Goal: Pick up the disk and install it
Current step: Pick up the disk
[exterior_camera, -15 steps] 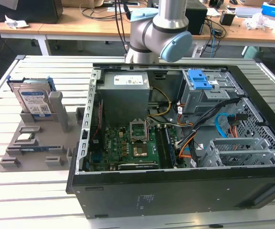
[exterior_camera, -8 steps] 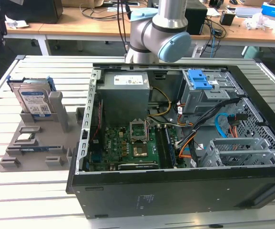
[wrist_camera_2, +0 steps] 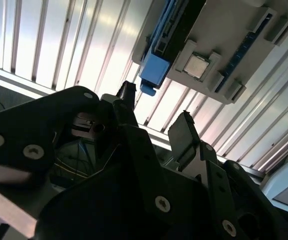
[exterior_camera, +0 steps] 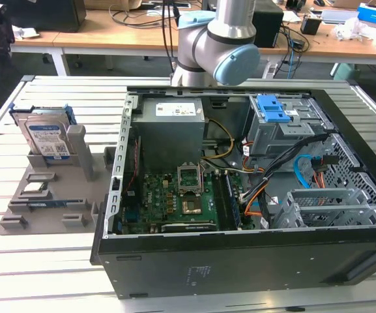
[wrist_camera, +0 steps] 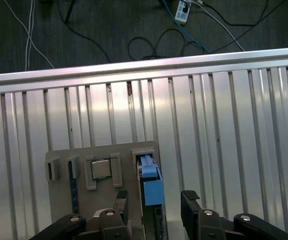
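On the slatted table (exterior_camera: pixel 57 91), exterior view's left: the disk (exterior_camera: pixel 44 137), upright on edge in a grey holder (exterior_camera: pixel 51 202). Judged dense, rigid, smooth-faced and shock-sensitive; best gripped across its flat faces by the blue carrier frame (wrist_camera: pixel 151 187). Tool (wrist_camera: pixel 154 200): jaws apart, empty, above the disk, clear of it.

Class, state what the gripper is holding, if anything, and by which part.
Nothing. The gripper is open and empty. The disk stands upright in its grey holder, and the gripper is clear of it.
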Tool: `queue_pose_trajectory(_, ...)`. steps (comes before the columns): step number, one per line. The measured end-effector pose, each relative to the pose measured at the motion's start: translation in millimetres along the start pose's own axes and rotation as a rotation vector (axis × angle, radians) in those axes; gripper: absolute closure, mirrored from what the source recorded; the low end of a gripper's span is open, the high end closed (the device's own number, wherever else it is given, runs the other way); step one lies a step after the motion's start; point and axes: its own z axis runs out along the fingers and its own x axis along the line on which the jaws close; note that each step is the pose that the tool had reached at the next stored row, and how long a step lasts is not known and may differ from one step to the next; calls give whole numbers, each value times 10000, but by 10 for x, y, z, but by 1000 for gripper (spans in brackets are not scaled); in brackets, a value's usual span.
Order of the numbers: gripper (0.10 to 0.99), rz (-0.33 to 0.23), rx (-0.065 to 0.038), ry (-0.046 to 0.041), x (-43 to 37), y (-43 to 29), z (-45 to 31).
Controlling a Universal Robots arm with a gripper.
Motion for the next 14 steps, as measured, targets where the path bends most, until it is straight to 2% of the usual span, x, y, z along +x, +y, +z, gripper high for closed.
queue_pose_trajectory(3, 545, 0, 0, 0, -31, 3, 1)
queue_pose_trajectory(14, 545, 0, -1, 5, -34, -33, 76)
